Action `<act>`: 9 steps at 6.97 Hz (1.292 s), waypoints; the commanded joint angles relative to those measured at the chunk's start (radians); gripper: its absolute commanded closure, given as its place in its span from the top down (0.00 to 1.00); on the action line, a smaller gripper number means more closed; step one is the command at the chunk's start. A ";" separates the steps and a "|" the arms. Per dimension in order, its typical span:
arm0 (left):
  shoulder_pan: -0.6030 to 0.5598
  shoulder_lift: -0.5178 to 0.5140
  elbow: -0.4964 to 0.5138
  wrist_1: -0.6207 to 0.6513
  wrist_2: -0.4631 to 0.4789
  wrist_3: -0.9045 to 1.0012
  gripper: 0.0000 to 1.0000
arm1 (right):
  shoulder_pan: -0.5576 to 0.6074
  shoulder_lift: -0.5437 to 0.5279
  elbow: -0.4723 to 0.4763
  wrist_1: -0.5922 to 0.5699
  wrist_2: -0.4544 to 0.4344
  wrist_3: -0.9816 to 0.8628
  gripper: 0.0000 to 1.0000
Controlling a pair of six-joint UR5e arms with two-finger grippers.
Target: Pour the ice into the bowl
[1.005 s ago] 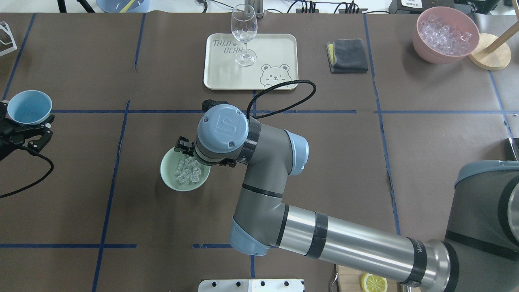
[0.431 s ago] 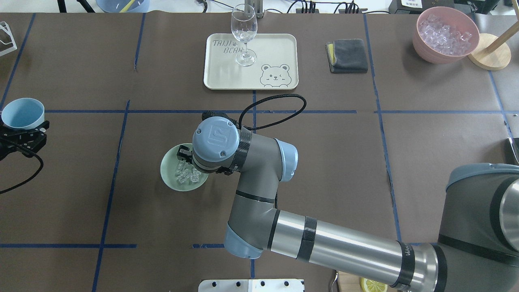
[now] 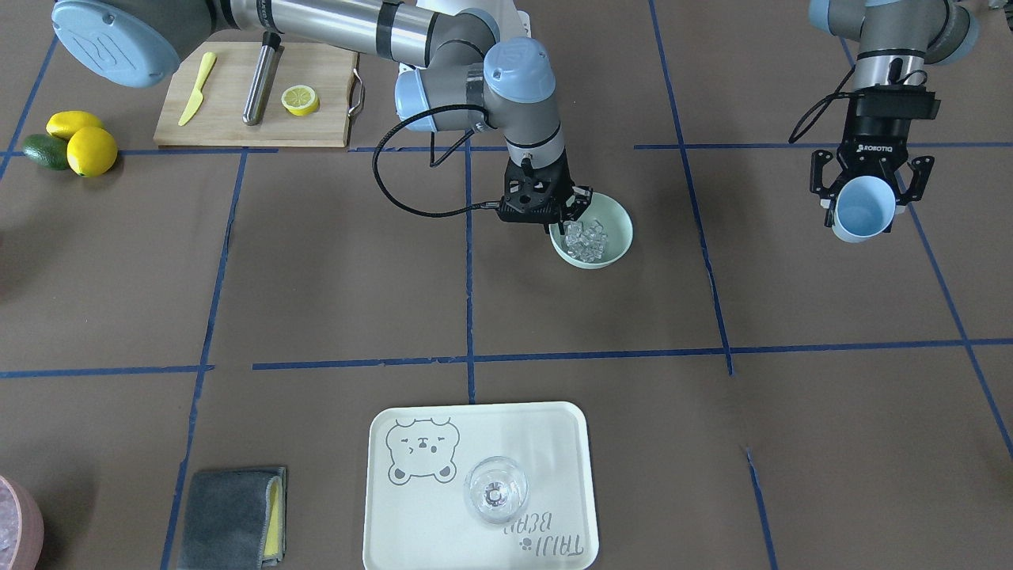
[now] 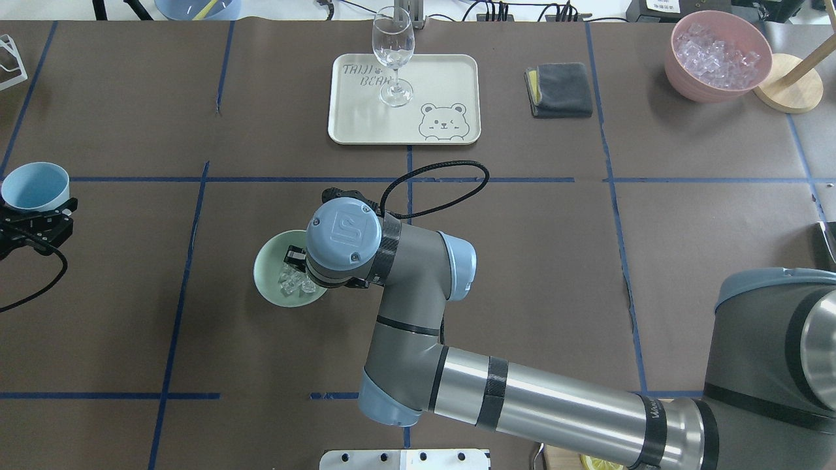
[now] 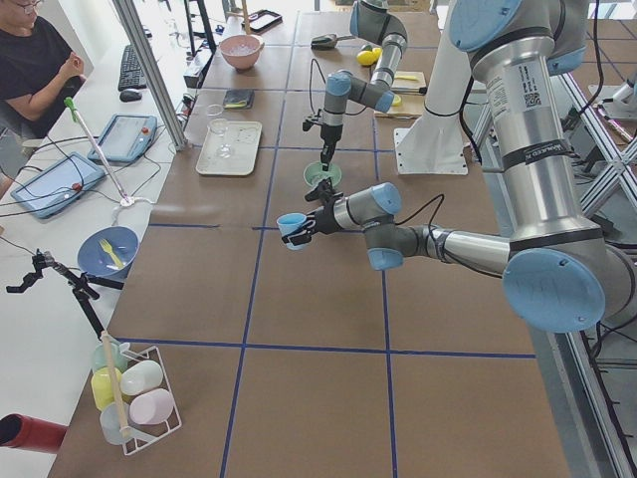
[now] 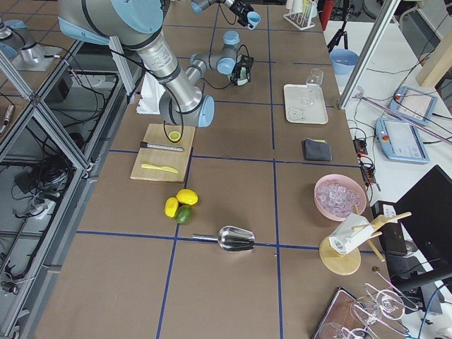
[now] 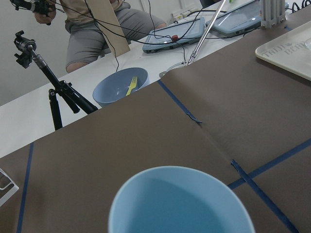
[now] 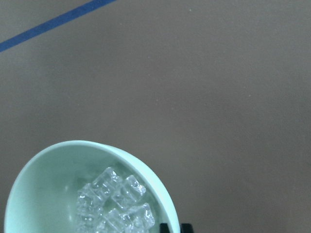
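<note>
The mint-green bowl (image 4: 268, 267) sits near the table's middle and holds the ice (image 4: 294, 279), a small heap of clear cubes. It also shows in the front view (image 3: 617, 229) and the right wrist view (image 8: 43, 194), with the ice (image 8: 116, 204) inside. My right gripper (image 3: 566, 223) points down at the bowl's rim, and its fingertips (image 8: 164, 227) straddle that rim; it is closing on it. My left gripper (image 3: 866, 198) is shut on an empty light blue cup (image 4: 34, 186), held upright above the table at the far left (image 7: 180, 204).
A cream tray (image 4: 450, 72) with a wine glass (image 4: 393, 52) stands at the far side. A grey cloth (image 4: 560, 88) and a pink bowl of ice (image 4: 679, 65) lie to its right. A cutting board (image 3: 229, 95) and lemons (image 3: 91, 150) are near the robot.
My left gripper has pulled back to the left and kept the blue cup upright. My right arm has moved down over the bowl, and the bowl has shifted slightly left.
</note>
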 commanded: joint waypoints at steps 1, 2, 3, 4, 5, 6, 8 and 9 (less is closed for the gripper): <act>0.000 -0.003 0.166 -0.203 0.008 -0.112 0.00 | 0.022 0.000 0.042 -0.001 0.007 -0.023 0.00; 0.000 -0.004 0.188 -0.225 0.025 -0.162 0.00 | 0.045 -0.006 0.074 -0.006 0.021 -0.023 0.00; 0.012 -0.007 0.189 -0.223 0.102 -0.227 0.00 | 0.071 -0.016 0.099 -0.010 0.053 -0.023 0.00; 0.020 -0.009 0.198 -0.218 0.132 -0.311 0.00 | 0.109 -0.054 0.138 -0.011 0.100 -0.023 0.00; 0.041 -0.012 0.208 -0.223 0.142 -0.406 0.00 | 0.146 -0.121 0.209 -0.012 0.131 -0.029 0.00; 0.128 -0.012 0.227 -0.223 0.245 -0.477 0.00 | 0.180 -0.208 0.307 -0.038 0.153 -0.090 0.00; 0.275 -0.016 0.260 -0.221 0.458 -0.615 0.00 | 0.231 -0.356 0.466 -0.092 0.164 -0.219 0.00; 0.329 -0.024 0.267 -0.212 0.561 -0.618 0.00 | 0.266 -0.390 0.491 -0.112 0.202 -0.256 0.00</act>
